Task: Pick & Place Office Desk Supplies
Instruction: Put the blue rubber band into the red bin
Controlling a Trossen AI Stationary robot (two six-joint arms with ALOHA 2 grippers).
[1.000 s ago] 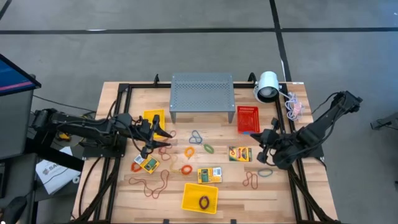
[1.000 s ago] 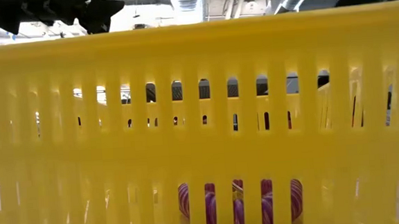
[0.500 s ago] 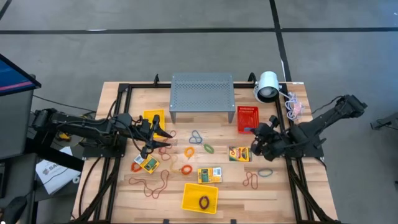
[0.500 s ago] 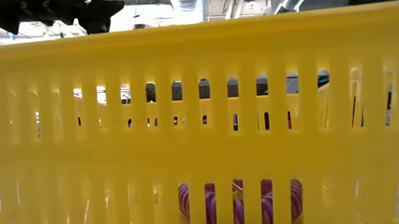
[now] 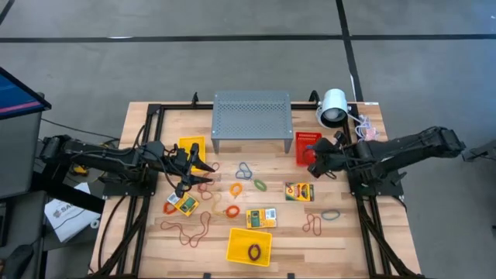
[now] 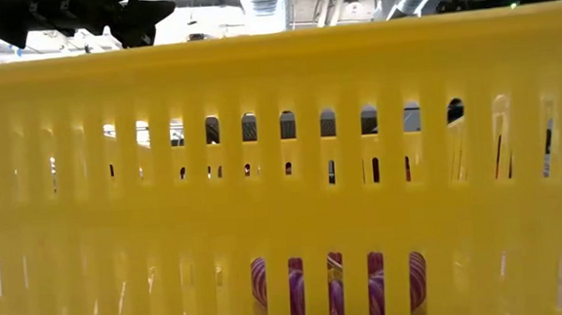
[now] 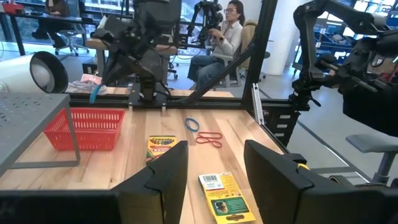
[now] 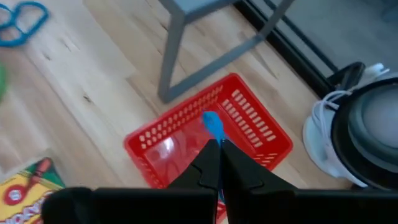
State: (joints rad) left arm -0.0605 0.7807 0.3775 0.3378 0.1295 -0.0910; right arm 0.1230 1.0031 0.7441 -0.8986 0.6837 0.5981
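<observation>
My right gripper (image 5: 313,160) is shut on a blue rubber band (image 8: 213,124) and hovers over the red basket (image 5: 308,147) at the far right. My left gripper (image 7: 214,177) stands open and level at the left, above the table, with nothing between its fingers. Three yellow-and-green crayon boxes (image 5: 299,191) (image 5: 260,218) (image 5: 183,204) lie flat on the wood. Several loose rubber bands, among them a green one (image 5: 260,185), an orange one (image 5: 235,188) and a red one (image 5: 314,225), lie spread around them. My right gripper pinches the blue rubber band between its two fingertips; a short bit (image 8: 212,122) sticks out past them. The fingers slant down from the table's right side. The band (image 7: 94,93) is lifted clear and hangs slack under the fingers, above the red basket.
A grey perforated stand (image 5: 251,116) and a white lamp (image 5: 333,107) sit at the far edge. One yellow basket (image 5: 191,147) is beside my left gripper. Another (image 5: 249,246), at the near edge, holds a band and fills the low view (image 6: 282,177). People sit beyond the table.
My right gripper has swung from the near right part of the table toward the far edge and a little left, staying shut on the blue band, and now hangs over the red basket. It has also turned as it went.
</observation>
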